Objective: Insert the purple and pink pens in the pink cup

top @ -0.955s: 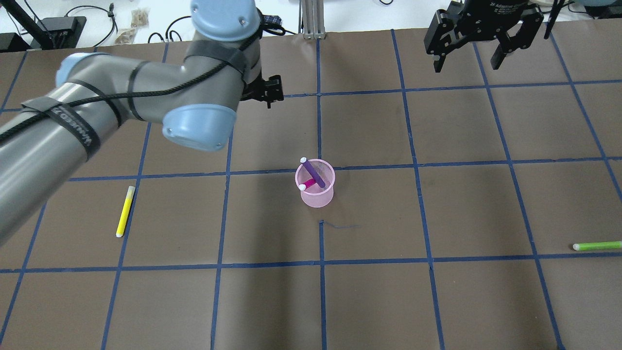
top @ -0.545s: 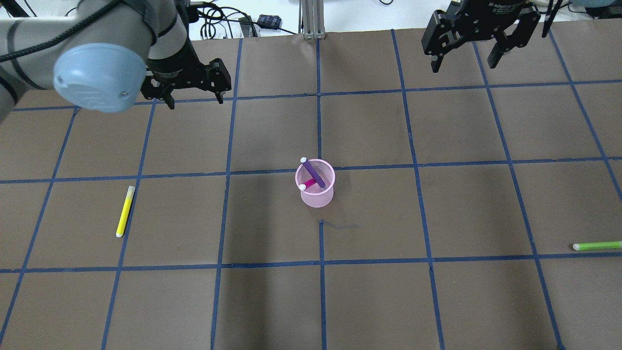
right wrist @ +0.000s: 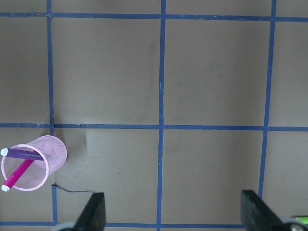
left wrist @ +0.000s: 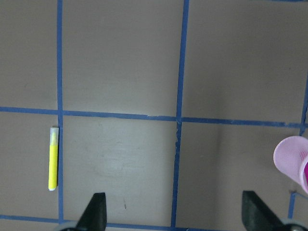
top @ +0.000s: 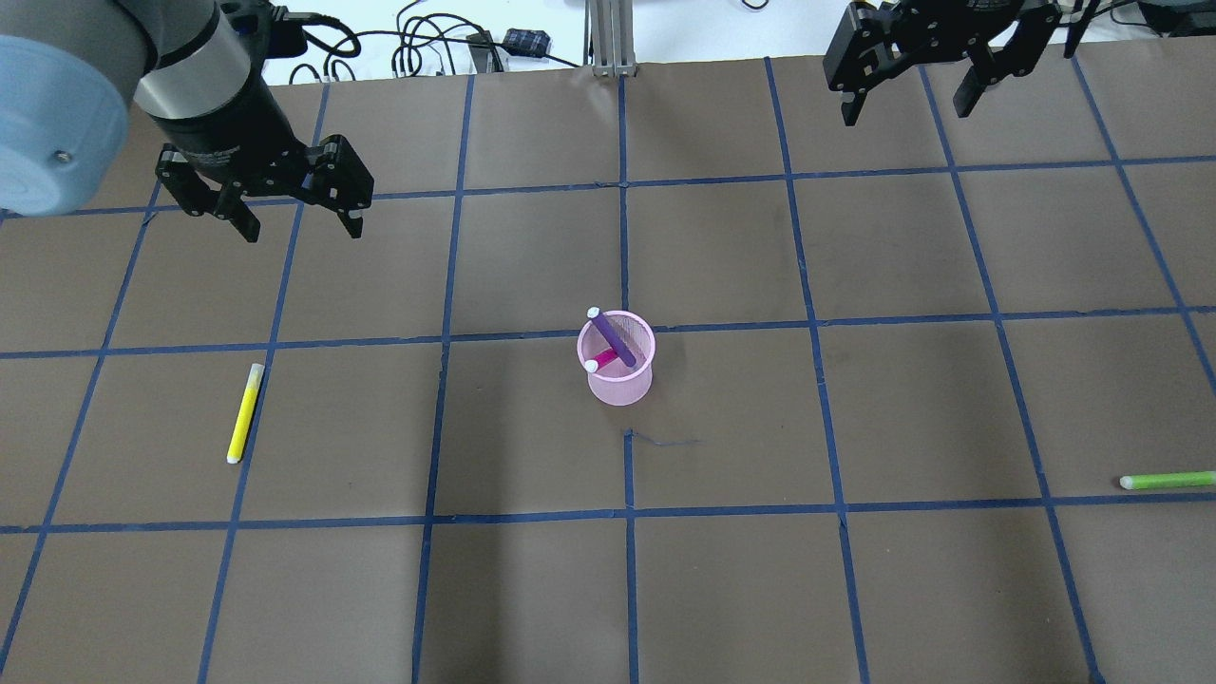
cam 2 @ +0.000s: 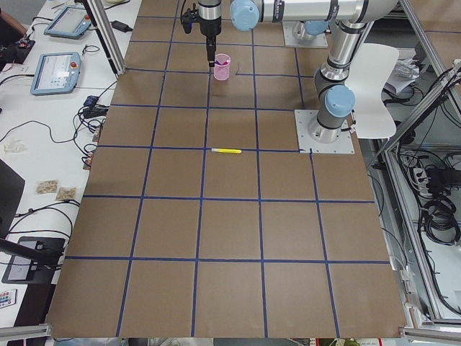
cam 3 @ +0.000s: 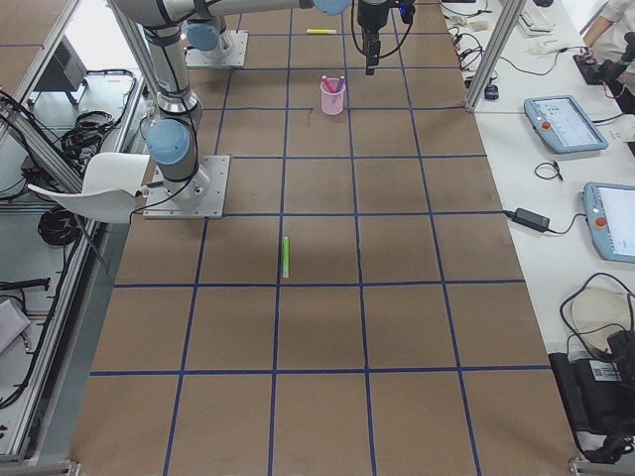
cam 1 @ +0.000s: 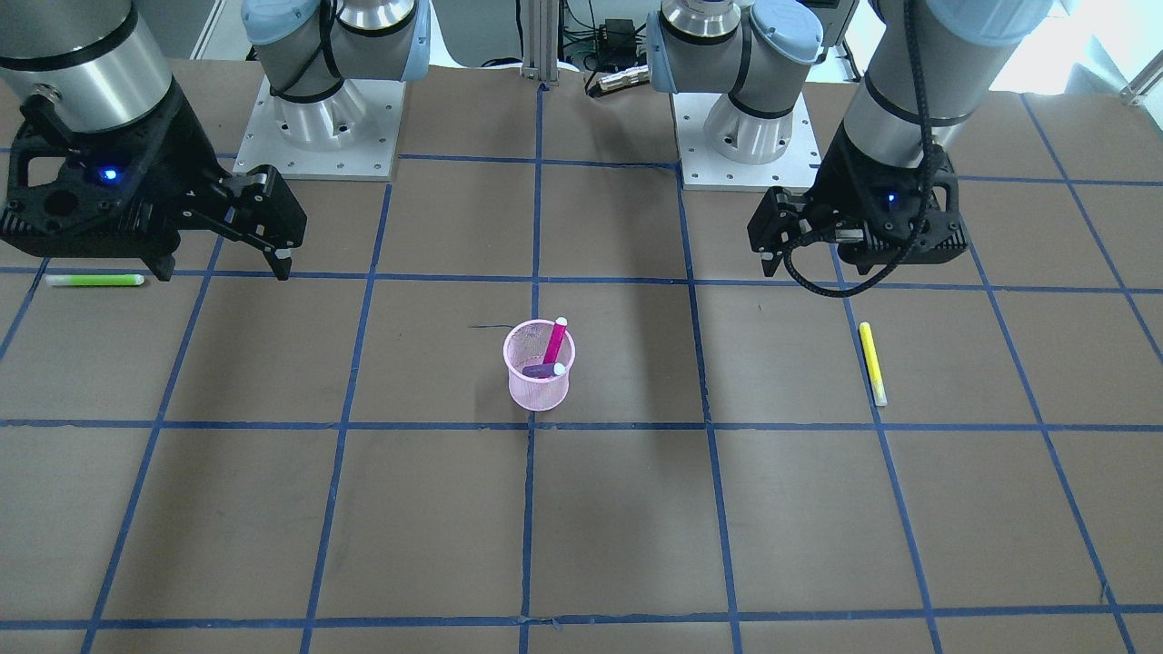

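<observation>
- The pink cup (top: 621,390) is standing upright near the middle of the tabletop (top: 855,589), just beside a crossing of the blue tape lines (top: 807,327).
- The purple pen (top: 614,340) is leaning inside the cup, its white end poking up over the rim.
- The pink pen (top: 602,360) is leaning inside the same cup, crossing under the purple one in the overhead view, with its white end also resting at the rim.
- Judging from this, both insertions are looking finished; neither task pen is lying on the tabletop.
- The left gripper (top: 304,228) is hovering above the tabletop, well apart from the cup, with its fingers (left wrist: 95,214) spread wide and nothing between them.
- The right gripper (top: 902,112) is hanging near the far edge on the other side, also well apart from the cup, its fingers (right wrist: 95,214) likewise spread and carrying nothing.
- A yellow pen (top: 244,413) is lying flat on the robot's left side and a green pen (top: 1167,481) is lying flat at the right edge; neither is named in the task, so I am judging that they are meant to be left alone.
- What is left appears to be very little: at most, the arms are needing to pull clear to a resting pose.
- The one risk I am seeing is the cup tipping if an arm passes low over the protruding pen ends.
</observation>
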Robot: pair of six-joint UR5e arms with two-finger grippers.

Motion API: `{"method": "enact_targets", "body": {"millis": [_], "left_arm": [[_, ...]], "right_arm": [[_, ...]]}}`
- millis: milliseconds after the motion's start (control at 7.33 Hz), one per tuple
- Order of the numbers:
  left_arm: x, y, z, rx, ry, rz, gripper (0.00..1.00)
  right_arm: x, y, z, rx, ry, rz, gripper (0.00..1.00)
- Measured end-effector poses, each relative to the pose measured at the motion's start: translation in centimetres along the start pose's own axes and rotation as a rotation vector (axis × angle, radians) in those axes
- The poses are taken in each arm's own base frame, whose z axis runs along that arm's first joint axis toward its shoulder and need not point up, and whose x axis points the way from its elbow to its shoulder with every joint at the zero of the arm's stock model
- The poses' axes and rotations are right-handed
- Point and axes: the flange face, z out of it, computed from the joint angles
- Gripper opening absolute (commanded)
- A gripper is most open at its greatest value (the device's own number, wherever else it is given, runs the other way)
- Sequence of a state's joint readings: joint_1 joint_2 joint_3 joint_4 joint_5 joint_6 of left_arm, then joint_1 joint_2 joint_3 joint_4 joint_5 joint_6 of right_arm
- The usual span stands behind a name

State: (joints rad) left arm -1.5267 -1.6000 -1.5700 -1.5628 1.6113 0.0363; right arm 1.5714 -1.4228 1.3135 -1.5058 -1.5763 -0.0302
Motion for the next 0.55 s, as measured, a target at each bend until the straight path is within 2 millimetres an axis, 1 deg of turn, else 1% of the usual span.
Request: {"method": "enact_targets", "body": {"millis": [273, 545], "left_arm": [[-0.29, 1.26, -0.25, -0.022, -0.002, 0.010, 1.00], [-0.35, 1.57, -0.03, -0.030, -0.001, 0.011, 1.00]], "right_arm": [[-0.07, 0.03, -0.08, 0.002, 0.005, -0.003, 1.00], [-0.11, 0.03, -0.12, 0.004, 0.002, -0.012, 1.00]]}}
